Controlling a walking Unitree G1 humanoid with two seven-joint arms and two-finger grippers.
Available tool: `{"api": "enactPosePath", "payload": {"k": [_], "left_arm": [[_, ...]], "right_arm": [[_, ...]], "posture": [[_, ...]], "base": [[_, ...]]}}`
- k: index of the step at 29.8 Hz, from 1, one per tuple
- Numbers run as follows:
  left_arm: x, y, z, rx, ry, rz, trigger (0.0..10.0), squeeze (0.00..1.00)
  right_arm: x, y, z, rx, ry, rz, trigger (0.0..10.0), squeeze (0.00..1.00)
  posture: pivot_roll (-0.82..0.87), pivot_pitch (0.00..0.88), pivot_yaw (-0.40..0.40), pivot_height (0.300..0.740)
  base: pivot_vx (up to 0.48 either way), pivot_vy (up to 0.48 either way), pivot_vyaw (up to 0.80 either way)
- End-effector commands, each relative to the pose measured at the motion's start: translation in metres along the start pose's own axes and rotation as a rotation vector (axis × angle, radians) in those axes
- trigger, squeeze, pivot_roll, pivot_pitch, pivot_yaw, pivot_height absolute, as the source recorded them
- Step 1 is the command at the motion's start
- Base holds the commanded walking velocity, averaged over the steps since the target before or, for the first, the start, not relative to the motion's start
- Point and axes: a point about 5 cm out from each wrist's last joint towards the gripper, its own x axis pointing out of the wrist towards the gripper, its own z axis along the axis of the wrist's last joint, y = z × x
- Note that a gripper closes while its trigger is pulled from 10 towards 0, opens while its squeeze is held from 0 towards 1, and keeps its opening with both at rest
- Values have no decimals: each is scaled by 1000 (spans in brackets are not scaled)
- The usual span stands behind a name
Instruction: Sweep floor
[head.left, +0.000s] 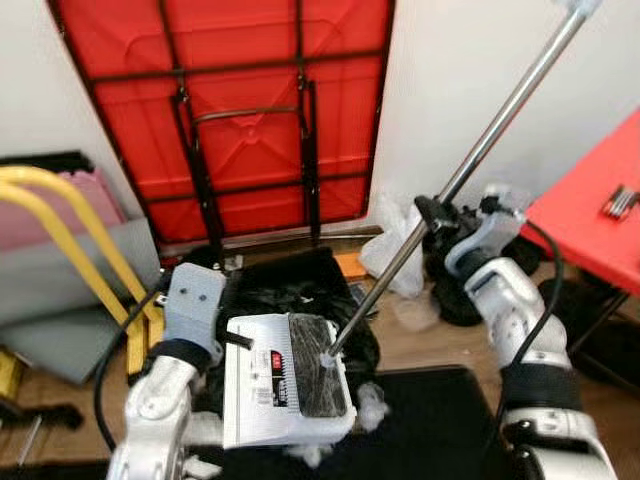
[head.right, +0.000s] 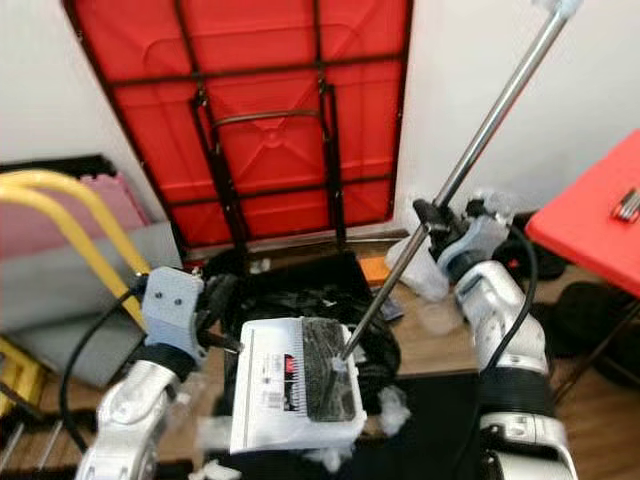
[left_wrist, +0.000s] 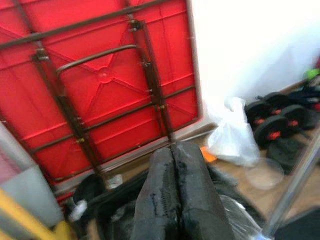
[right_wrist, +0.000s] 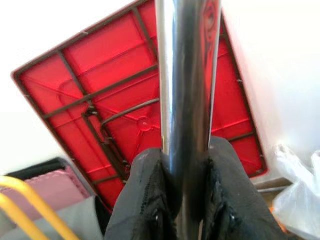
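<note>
A broom with a long silver pole slants down from the upper right. Its black head lies in a white dustpan held over a black bin bag. My right gripper is shut on the pole about halfway up; in the right wrist view both fingers clamp it. At the dustpan's left edge, my left gripper has its fingers pressed together. White fluff clings by the pan's right side.
A folded red table leans on the wall ahead. A yellow frame stands at the left, another red table at the right. A clear plastic bag and dumbbells lie by the wall. A black mat covers the near floor.
</note>
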Motion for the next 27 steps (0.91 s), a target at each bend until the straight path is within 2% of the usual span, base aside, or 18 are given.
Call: {"api": "enactPosePath", "payload": {"k": [1, 3, 7, 14, 15, 17, 20, 25, 27], "left_arm": [[-3, 7, -2, 2, 12, 34, 10000, 0], [-3, 7, -1, 0, 12, 35, 10000, 0], [-14, 4, -2, -19, 50, 17, 10000, 0], [-23, -3, 2, -32, 58, -37, 10000, 0], [-23, -3, 2, -32, 58, -37, 10000, 0], [-33, -6, 6, -38, 63, -50, 10000, 0], [-40, -7, 10, -38, 70, -57, 10000, 0], [-50, -8, 17, -36, 88, -63, 10000, 0], [-51, -8, 19, -37, 93, -65, 10000, 0]], "right_arm": [[6, 9, 18, -33, -65, 47, 10000, 0], [6, 9, 20, -25, -73, 57, 10000, 0], [10, -2, 32, -95, -75, -8, 10000, 0], [12, -10, 45, -112, -97, -36, 10000, 0], [12, -10, 45, -112, -97, -36, 10000, 0], [12, -11, 51, -118, -110, -35, 10000, 0], [14, -9, 54, -124, -118, -32, 10000, 0], [26, -3, 63, -145, -152, -18, 10000, 0], [31, -3, 69, -153, -172, -30, 10000, 0]], "posture": [[-146, 0, -25, 740], [-144, 0, -26, 740], [-125, 26, -27, 740], [-117, 67, -28, 740], [-117, 67, -28, 740], [-101, 126, -20, 740], [-92, 144, -17, 740], [-65, 185, -11, 740], [-56, 199, -7, 740]], "base": [[326, 0, 0], [326, 0, 0], [0, 0, 0], [0, 0, 0], [0, 0, 0], [0, 0, 0], [0, 0, 0], [0, 0, 0], [0, 0, 800]]}}
